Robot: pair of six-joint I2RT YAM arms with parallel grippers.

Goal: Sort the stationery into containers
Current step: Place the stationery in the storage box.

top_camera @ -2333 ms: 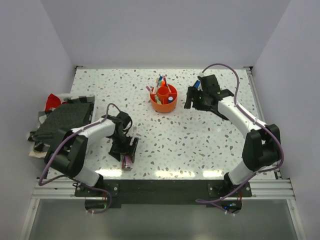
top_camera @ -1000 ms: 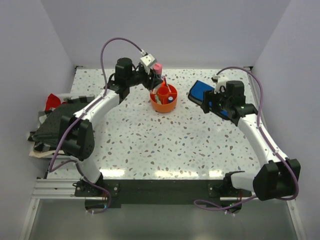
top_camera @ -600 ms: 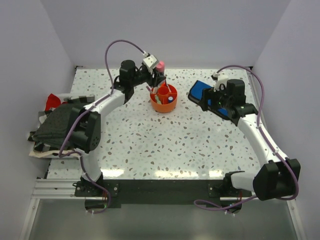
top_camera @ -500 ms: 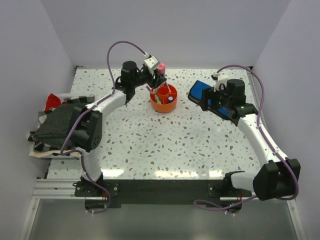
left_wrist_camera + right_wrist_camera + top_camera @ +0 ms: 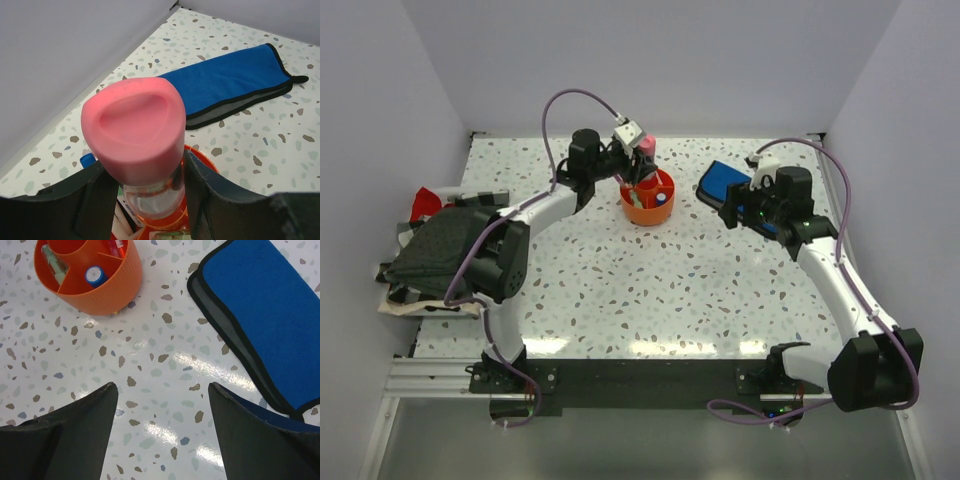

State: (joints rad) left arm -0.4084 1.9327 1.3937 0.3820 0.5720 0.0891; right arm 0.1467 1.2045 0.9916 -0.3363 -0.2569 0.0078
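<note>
My left gripper (image 5: 642, 160) is shut on a stubby glue tube with a pink cap (image 5: 135, 127) and a clear body, held just above the round orange caddy (image 5: 648, 196). In the left wrist view the caddy's rim (image 5: 202, 166) shows below the tube, with a blue-capped pen (image 5: 88, 160) beside it. The caddy holds pens and markers in its ring compartments; in the right wrist view (image 5: 85, 270) a blue cap (image 5: 95, 276) and a green marker (image 5: 51, 261) show inside. My right gripper (image 5: 162, 390) is open and empty, above bare table right of the caddy.
A blue cloth (image 5: 722, 181) with black edging lies right of the caddy, also in the right wrist view (image 5: 260, 315). A pile of dark and red fabric (image 5: 440, 240) sits at the table's left edge. White walls close the back and sides.
My left gripper has carried the pink-capped glue tube from the near left of the table to above the caddy, edging right in the last second. My right arm drew back right.
</note>
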